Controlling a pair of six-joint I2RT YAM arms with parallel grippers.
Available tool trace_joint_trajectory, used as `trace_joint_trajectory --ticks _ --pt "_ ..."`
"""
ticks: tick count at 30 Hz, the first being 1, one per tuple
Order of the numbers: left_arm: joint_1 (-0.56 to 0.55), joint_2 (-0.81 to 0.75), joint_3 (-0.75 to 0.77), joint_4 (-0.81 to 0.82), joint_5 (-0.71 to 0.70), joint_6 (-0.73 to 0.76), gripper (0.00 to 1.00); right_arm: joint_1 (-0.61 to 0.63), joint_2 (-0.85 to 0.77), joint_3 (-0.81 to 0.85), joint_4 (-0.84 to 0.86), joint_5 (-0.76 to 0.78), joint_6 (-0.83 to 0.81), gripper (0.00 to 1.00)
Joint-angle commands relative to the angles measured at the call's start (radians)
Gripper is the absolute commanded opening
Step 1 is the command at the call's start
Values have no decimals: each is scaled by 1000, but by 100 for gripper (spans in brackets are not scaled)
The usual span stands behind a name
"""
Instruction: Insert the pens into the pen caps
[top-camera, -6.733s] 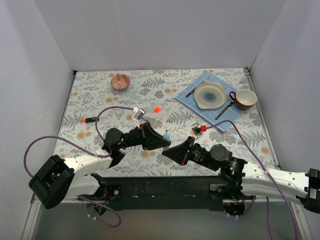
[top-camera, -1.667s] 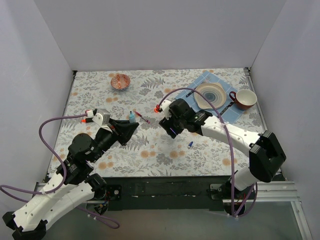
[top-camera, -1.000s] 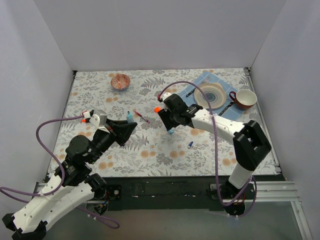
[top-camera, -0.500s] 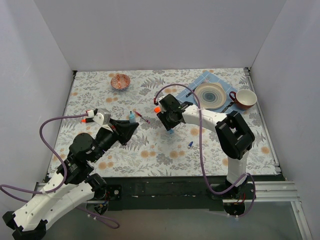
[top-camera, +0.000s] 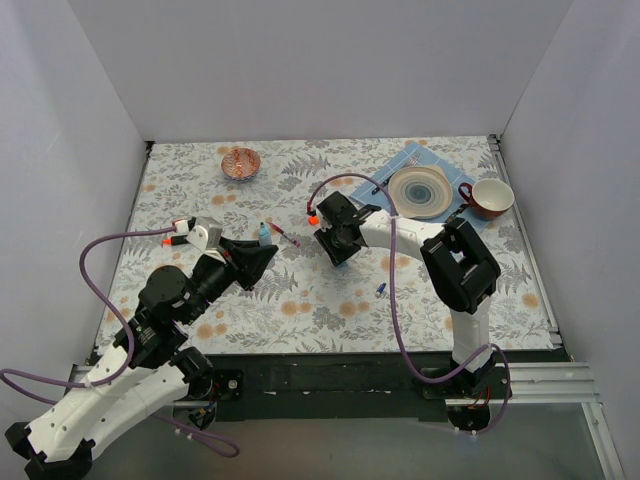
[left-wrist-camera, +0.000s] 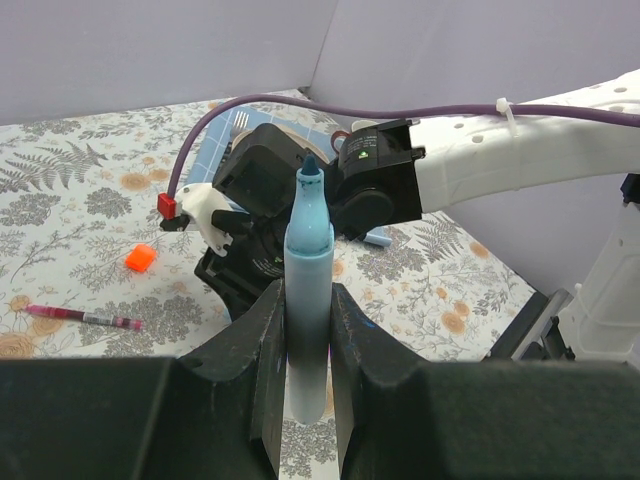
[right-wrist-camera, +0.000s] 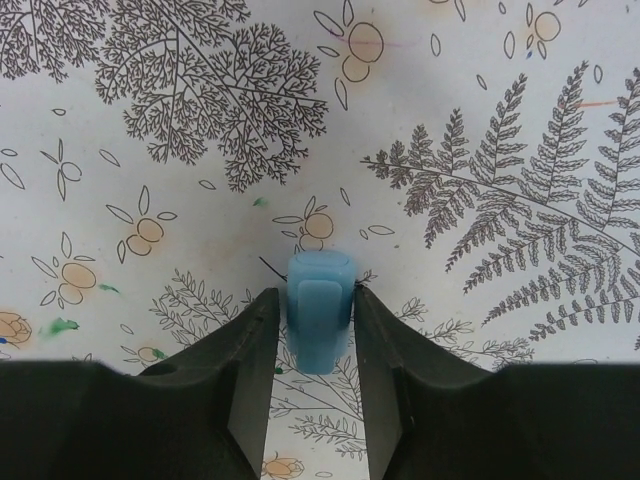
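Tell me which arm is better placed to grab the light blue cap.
Right. The right hand straddles the light-blue cap, a finger on each side; the left hand is full, gripping the light-blue marker.

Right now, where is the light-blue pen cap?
The light-blue pen cap sits on the floral tablecloth near mid-table, straddled by the right gripper in its wrist view, close to the orange cap.

Light-blue marker (left-wrist-camera: 308, 235): lower barrel hidden between fingers of left gripper (left-wrist-camera: 305, 305). Light-blue cap (right-wrist-camera: 320, 310): covered by right gripper (top-camera: 339, 255) in top view; finger contact unclear in wrist view. Dark-blue cap (top-camera: 381, 289): too small for detail.
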Motion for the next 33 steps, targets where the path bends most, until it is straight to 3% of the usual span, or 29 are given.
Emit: trace_joint_trajectory --ticks 1,3,9,17,22,27,33 --pt "2 2 9 -7 -2 2 4 -2 33 17 -25 26 20 41" --pt "3 2 9 -7 -3 2 4 -1 32 9 -25 27 20 40" --pt "2 16 11 -8 -3 -15 1 -1 -2 -14 -34 60 33 3" --pt "2 108 15 -4 49 -6 0 -7 -212 66 -120 98 96 1" --pt "3 148 8 6 143 22 0 -5 -385 184 -125 72 254 1" --pt "2 202 11 -7 172 30 0 15 -603 95 120 -61 397 1" --pt "3 240 26 -22 179 31 0 48 -735 -83 390 -164 561 1"
